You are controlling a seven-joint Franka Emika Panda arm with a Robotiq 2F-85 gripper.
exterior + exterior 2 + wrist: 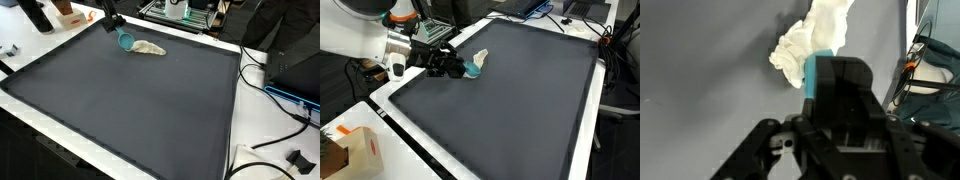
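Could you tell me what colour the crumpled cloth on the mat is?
Off-white; the cloth shows best in the wrist view.

We take this for a robotics lab. A white robot arm [360, 45] with its gripper [461, 68] works over a dark mat [130, 100] covering a white table [410, 155]. Electronics racks [180, 12] line the far edge, black cables [262, 70] trail off one side, and a cardboard box [360, 150] sits at a corner.
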